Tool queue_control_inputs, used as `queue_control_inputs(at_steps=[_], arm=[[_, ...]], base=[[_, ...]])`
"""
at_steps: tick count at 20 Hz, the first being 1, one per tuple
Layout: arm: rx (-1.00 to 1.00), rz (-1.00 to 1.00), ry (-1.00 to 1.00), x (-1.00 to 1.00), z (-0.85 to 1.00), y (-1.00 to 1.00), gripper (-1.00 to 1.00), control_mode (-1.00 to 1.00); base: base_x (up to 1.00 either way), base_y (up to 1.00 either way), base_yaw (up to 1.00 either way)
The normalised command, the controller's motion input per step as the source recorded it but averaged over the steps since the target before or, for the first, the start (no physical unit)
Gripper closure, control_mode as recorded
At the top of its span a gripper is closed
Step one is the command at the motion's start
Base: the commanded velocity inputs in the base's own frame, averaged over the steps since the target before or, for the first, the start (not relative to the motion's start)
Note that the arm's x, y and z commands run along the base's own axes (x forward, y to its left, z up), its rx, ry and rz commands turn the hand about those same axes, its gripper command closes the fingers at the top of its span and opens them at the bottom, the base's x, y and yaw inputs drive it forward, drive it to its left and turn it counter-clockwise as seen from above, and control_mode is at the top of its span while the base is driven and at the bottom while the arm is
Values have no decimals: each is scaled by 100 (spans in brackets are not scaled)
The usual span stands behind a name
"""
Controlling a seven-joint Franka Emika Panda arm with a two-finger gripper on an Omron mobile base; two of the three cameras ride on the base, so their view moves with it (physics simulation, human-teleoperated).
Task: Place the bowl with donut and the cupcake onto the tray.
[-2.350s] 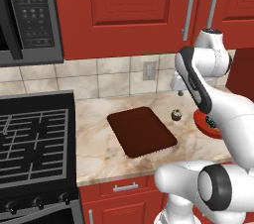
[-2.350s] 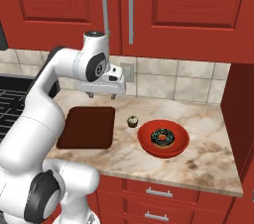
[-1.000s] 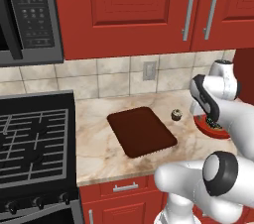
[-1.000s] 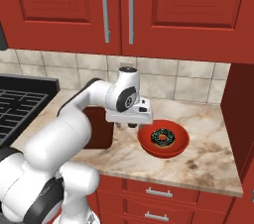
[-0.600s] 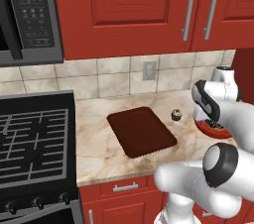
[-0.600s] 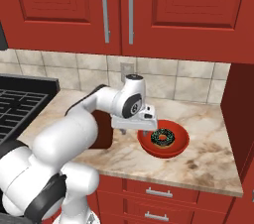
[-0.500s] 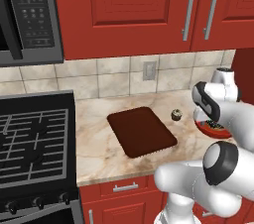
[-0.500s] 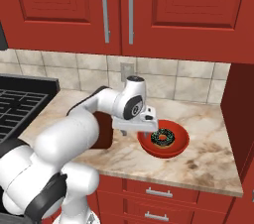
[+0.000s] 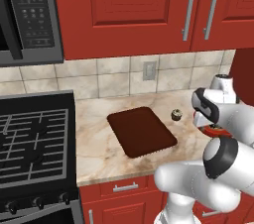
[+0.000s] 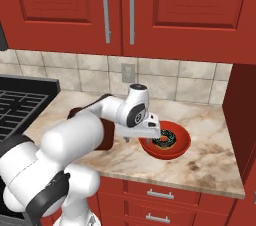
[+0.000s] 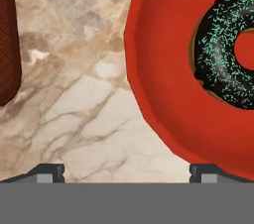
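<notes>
The red-orange bowl point(image 10: 172, 146) sits on the marble counter at the right, with the dark donut point(image 10: 164, 139) flecked teal lying in it. My gripper point(image 10: 142, 138) is low at the bowl's left rim and open. In the hand view one fingertip point(image 11: 208, 171) is over the bowl point(image 11: 163, 94) and the other over bare counter, so the rim lies between them; the donut point(image 11: 223, 49) is at the upper right. The dark brown tray point(image 9: 141, 131) lies mid-counter, and the cupcake point(image 9: 176, 115) stands just off its right edge. A sliver of bowl point(image 9: 214, 130) shows behind my arm.
A black stove point(image 9: 34, 139) borders the counter on the left, with a microwave point(image 9: 30, 15) above it. A red cabinet side wall point(image 10: 242, 120) closes the counter at the right. Upper cabinets hang overhead. The tray's edge point(image 11: 7, 34) lies left of the gripper.
My arm has swung from above the tray to the right and down, bringing the gripper to the bowl's left rim. Bowl, donut, cupcake and tray have not moved.
</notes>
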Motion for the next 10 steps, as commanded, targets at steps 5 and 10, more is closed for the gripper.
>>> queue_control_inputs(at_steps=[5,10], arm=[[0,3,1,23,-21,-1,-100,-100],[0,4,1,23,-20,-4,-100,-100]], base=[[0,0,0],[0,0,0]])
